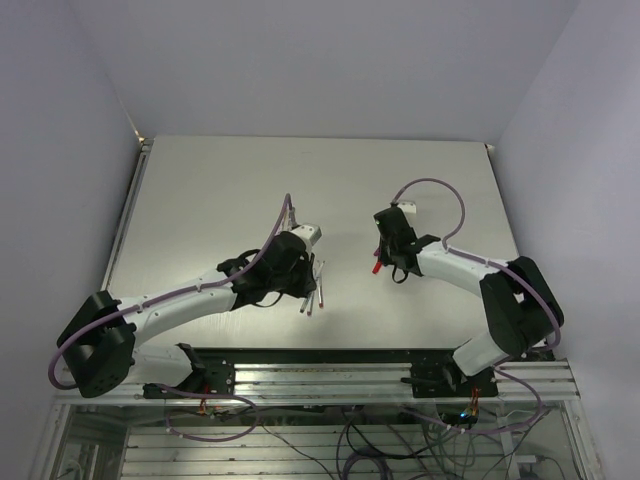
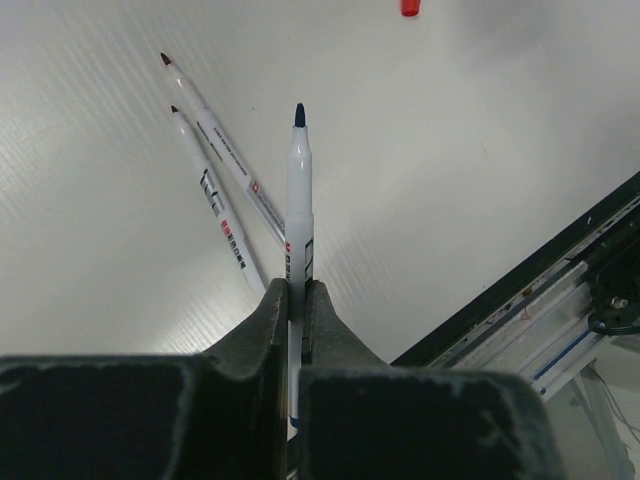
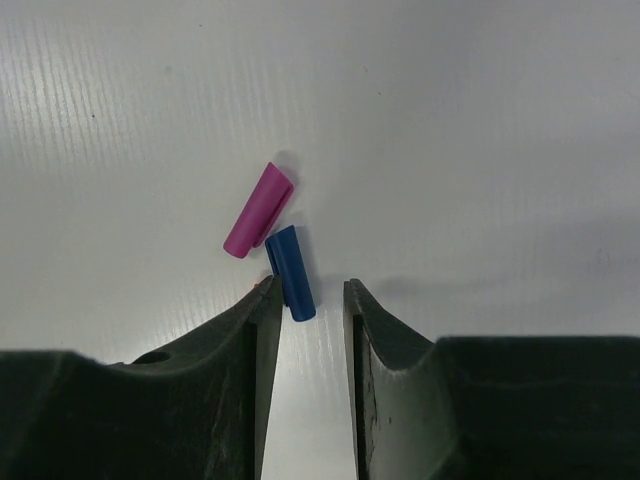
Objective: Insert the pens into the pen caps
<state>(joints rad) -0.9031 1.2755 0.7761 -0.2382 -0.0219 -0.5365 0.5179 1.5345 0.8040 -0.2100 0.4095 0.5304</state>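
left gripper (image 2: 296, 296): clamped on blue-tipped pen (image 2: 300, 190)
loose pens (image 2: 212, 185): two, 11 o'clock of held pen
right gripper (image 3: 312, 292): narrow gap, holding nothing
blue cap (image 3: 290, 272): at left jaw tip
purple cap (image 3: 258, 210): touching blue cap, 11 o'clock

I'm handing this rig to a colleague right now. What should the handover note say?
Left pincer: shut on the blue-tipped pen, tip bare.
Right pincer: open, left tip at the blue cap lying on the table; purple cap beside it.
Two more uncapped pens and a red cap lie loose.
Done: nothing capped in view.
Left: grip blue cap, mate with held pen, then the rest.
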